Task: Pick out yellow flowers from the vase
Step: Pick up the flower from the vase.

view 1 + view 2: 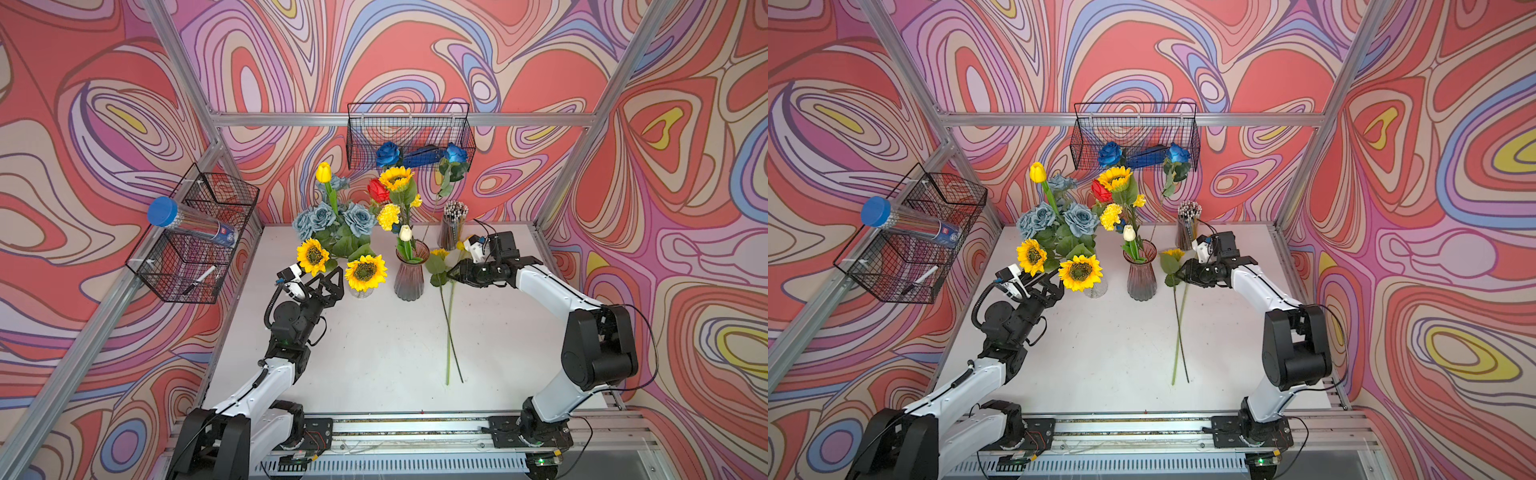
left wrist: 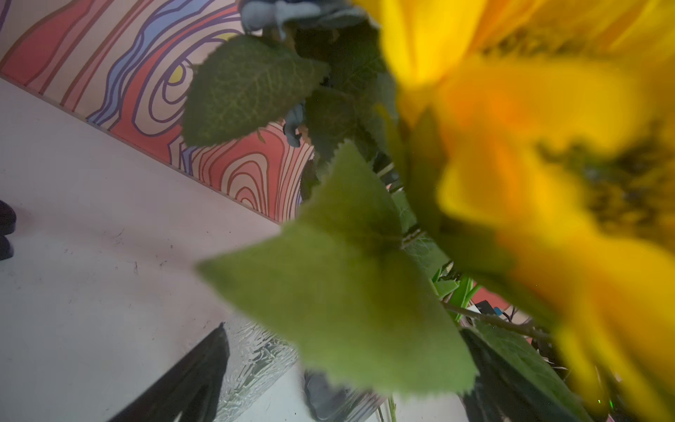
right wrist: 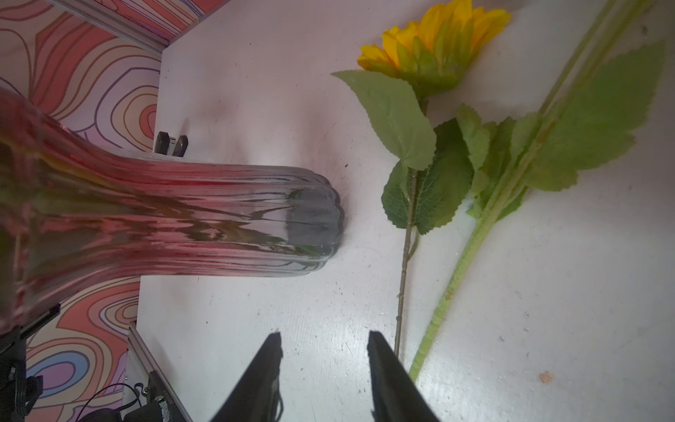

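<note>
Take the pink ribbed glass vase (image 1: 410, 274) in the middle of the white worktop (image 1: 374, 361) as your anchor. Rising out of it you've got a tall yellow sunflower with a dark centre (image 1: 396, 178), a ruffled yellow carnation (image 1: 388, 216) lower down and a small yellow blossom spray (image 1: 415, 201). They share the neck with a red rose (image 1: 378, 190) and a white tulip (image 1: 405, 232). On the vase's right-arm side, a yellow sunflower on a leafy green stem (image 3: 438, 40) lies flat on the worktop, head towards the back wall. A thicker pale green stem (image 3: 456, 270) lies alongside it, leaves overlapping, its bloom mostly hidden by your arm in both top views. Your right tool (image 3: 323, 343) hovers low between the vase and those stems, jaws partly spread, nothing between them. On the vase's left-arm side, your left tool (image 1: 338, 282) is spread wide, right up against the clear glass vase (image 1: 360, 293). That vase carries two more yellow sunflowers (image 1: 365, 272), a yellow tulip (image 1: 323, 171) and grey-blue roses (image 1: 322, 218). I can't tell whether the fingers touch anything.
</note>
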Controlling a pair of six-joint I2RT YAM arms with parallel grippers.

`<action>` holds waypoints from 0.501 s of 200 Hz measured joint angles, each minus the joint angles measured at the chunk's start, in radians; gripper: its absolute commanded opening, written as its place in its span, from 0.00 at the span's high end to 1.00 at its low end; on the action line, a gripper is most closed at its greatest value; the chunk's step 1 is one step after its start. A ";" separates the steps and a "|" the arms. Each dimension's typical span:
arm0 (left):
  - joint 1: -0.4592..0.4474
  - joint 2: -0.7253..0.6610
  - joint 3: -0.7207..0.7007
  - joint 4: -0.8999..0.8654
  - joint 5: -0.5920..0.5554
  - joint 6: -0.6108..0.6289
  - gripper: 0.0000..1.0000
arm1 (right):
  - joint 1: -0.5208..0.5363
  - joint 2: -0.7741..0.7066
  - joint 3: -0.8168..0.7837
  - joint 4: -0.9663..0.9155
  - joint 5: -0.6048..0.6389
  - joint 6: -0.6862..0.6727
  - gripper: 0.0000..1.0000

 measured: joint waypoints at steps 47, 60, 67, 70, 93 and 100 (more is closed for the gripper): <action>0.000 0.071 0.091 0.047 -0.023 0.008 0.18 | 0.000 0.002 0.001 -0.009 0.000 0.002 0.58; 0.000 0.084 0.107 0.054 -0.026 0.009 0.27 | 0.000 0.002 0.001 -0.013 0.000 0.002 0.58; 0.000 0.091 0.114 0.058 -0.027 0.011 0.31 | 0.000 0.002 0.001 -0.014 -0.001 0.002 0.58; 0.000 0.094 0.116 0.060 -0.027 0.010 0.32 | 0.000 0.002 0.001 -0.014 -0.001 0.002 0.58; 0.000 0.106 0.125 0.061 -0.030 0.010 0.39 | 0.000 0.002 0.001 -0.015 -0.005 0.002 0.58; 0.000 0.105 0.125 0.061 -0.031 0.010 0.42 | 0.000 0.002 0.001 -0.016 -0.006 0.002 0.58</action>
